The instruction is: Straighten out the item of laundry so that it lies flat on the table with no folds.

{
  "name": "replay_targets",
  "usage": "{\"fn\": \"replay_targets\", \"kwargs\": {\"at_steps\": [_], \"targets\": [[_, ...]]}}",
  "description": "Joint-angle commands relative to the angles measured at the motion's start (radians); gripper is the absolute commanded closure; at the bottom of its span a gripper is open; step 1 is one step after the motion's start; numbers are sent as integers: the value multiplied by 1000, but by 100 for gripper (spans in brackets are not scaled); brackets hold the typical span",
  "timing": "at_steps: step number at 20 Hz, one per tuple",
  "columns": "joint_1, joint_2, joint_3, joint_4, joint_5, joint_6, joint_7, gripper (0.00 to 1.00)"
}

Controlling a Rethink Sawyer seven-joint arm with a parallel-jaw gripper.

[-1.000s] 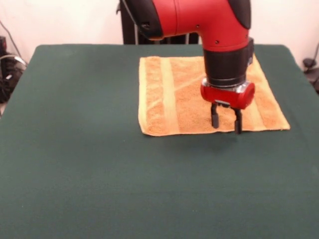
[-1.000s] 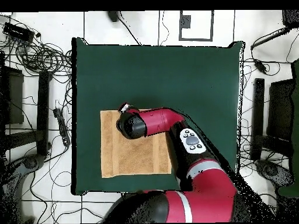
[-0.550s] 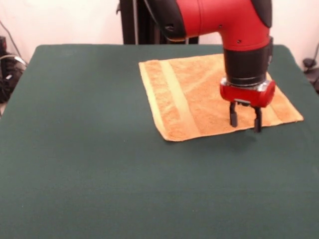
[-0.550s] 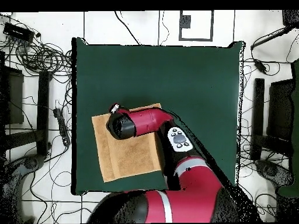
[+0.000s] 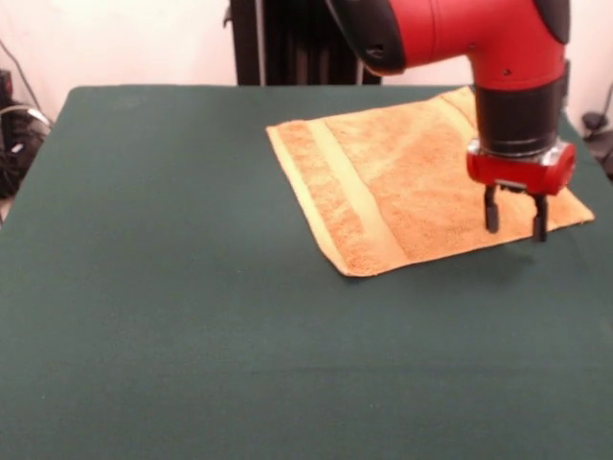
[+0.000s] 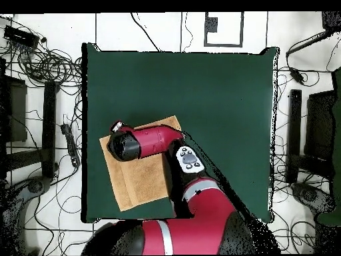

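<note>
Green table, towel dragged, rotated further, gripper shifted.

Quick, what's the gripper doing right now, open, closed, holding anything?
Gripper: open, fingers apart at the towel's corner, nothing visibly clamped between them.

Front view faces across the table; overhead looks straight down.

A glossy red arm with black joint sections is shown. A black cylindrical wrist is ringed by a red collar, and a grey button panel is seen on one link.
</note>
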Motion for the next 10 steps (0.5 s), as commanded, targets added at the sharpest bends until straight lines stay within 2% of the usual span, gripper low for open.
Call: {"fn": "replay_targets", "kwargs": {"at_steps": [1,10], "targets": [[63,-26,28,90,90,36,128,0],[124,46,-12,15,108,-61,123,0]]}}
